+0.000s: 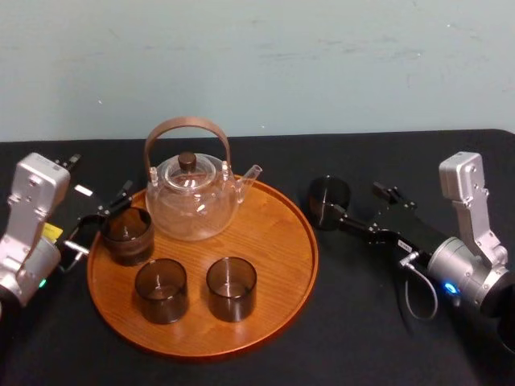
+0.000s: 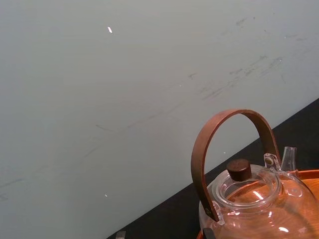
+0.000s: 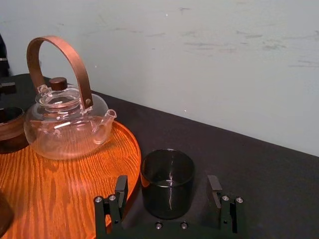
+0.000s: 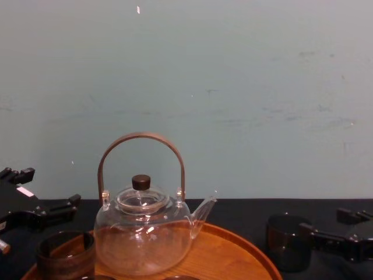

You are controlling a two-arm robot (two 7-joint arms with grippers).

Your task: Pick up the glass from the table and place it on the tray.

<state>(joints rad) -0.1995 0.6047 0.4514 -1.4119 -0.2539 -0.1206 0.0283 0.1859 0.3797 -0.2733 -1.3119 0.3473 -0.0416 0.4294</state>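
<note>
A dark smoked glass (image 1: 328, 201) stands upright on the black table just right of the tray (image 1: 278, 241). My right gripper (image 1: 342, 207) is open and low at the table, with this glass (image 3: 167, 181) still ahead of its fingers. The chest view has the same glass (image 4: 287, 242) in front of the right gripper (image 4: 317, 233). The round orange-brown wooden tray (image 3: 75, 184) carries a clear teapot (image 1: 193, 197) and three more dark glasses. My left gripper (image 1: 100, 221) hovers open at the tray's left edge, beside one of those glasses (image 1: 127, 235).
Two dark glasses (image 1: 161, 289) (image 1: 232, 288) stand at the tray's front. The teapot (image 4: 143, 233) with its tall brown handle fills the tray's back left. Bare wood lies on the tray's right half (image 1: 282, 217). A pale wall closes off the table's far edge.
</note>
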